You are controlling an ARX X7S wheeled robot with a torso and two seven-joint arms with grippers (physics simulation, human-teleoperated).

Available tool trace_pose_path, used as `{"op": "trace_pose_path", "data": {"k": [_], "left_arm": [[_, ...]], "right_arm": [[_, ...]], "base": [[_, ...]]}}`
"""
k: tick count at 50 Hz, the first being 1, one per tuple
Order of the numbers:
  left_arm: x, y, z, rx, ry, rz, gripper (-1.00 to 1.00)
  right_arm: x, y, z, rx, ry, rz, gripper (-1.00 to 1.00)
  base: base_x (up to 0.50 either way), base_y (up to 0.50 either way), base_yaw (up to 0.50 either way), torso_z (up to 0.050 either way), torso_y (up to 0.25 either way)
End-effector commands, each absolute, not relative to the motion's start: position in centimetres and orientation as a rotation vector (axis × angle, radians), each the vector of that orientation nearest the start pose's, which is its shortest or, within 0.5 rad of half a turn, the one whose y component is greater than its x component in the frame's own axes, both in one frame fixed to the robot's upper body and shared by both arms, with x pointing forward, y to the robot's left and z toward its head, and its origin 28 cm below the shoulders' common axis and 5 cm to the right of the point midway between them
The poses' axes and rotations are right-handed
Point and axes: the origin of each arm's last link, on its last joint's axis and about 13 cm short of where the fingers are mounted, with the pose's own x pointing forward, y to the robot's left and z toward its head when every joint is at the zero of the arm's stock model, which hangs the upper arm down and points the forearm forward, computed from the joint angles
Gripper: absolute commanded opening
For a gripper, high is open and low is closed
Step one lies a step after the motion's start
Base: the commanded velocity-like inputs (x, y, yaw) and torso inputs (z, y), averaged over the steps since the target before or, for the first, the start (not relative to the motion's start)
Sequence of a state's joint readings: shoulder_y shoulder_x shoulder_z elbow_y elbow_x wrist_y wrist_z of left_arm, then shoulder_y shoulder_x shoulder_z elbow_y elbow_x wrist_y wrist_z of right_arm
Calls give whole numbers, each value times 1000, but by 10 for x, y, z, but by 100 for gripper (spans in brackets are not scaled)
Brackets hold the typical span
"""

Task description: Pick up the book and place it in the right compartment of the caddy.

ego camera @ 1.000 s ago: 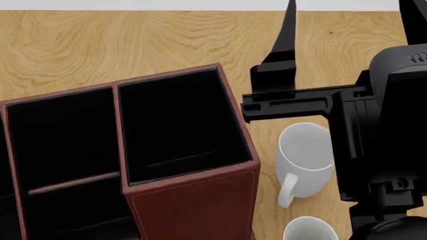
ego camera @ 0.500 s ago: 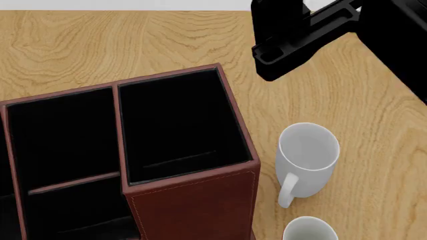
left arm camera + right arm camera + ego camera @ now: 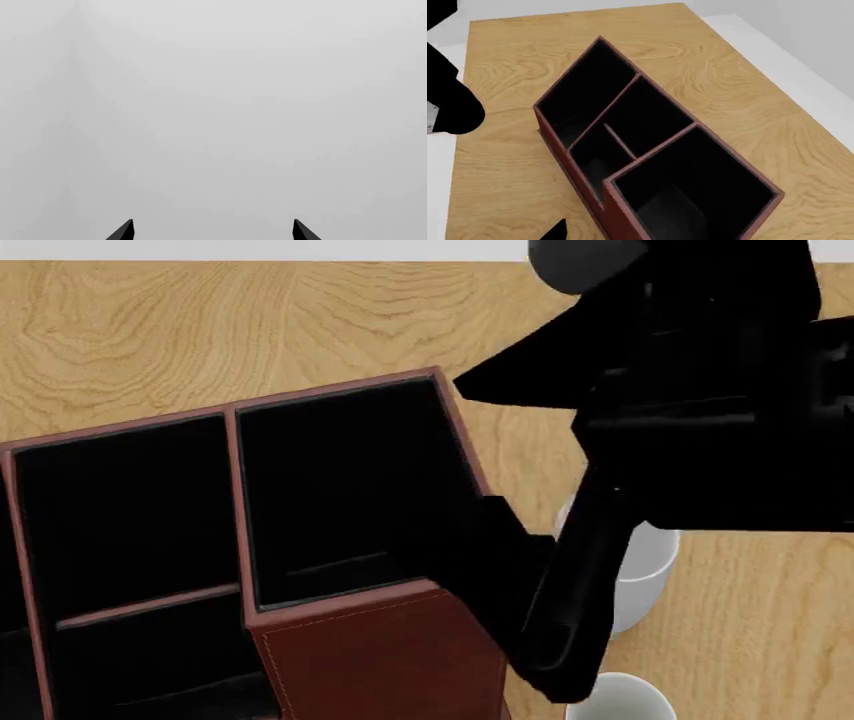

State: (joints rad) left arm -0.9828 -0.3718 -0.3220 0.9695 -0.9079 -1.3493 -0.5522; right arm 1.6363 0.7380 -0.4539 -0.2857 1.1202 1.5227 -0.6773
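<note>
Book not identifiable in any view. Caddy point(image 3: 647, 140) on table point(image 3: 507, 165); right compartment point(image 3: 347, 490) partly covered by right arm. Left gripper point(image 3: 212, 231) fingers wide; right gripper's fingers indeterminate.

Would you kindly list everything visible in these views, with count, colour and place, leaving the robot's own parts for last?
caddy: one, reddish-brown with black lining, on the table, four sections.
right compartment: one, black-lined, the tallest section; no book shows inside it.
mugs: two, white, on the table right of the caddy, largely hidden by the arm.
table: one, light wood grain.
book: not visible in any view.
right arm: black, over the caddy's right edge and the mugs; gripper state unclear.
left gripper: black fingertips apart, facing blank grey.
</note>
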Motion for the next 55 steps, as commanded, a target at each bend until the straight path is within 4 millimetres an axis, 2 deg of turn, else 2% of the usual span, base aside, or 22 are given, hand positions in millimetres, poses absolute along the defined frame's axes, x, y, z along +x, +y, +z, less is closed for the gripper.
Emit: {"op": "trace_pose_path", "data": {"k": [1,10,26,55], "left_arm": [[194,249,314,1,-617,108,100],[195,249,311,-8,-610,107,100],[196,250,309,-10,-604,104,100],[194,250,306,-13,-599,108,100]], "right_arm": [[240,-182,393,-538,542,1194,100],[242,-178,388,-631,682,1245,100],[245,-166,357,-695,878,1342,100],[263,-142,320,-904,909,1418,100]], "base": [[0,0,0,0,0],[0,0,0,0,0],[0,0,0,0,0],[0,0,0,0,0]]}}
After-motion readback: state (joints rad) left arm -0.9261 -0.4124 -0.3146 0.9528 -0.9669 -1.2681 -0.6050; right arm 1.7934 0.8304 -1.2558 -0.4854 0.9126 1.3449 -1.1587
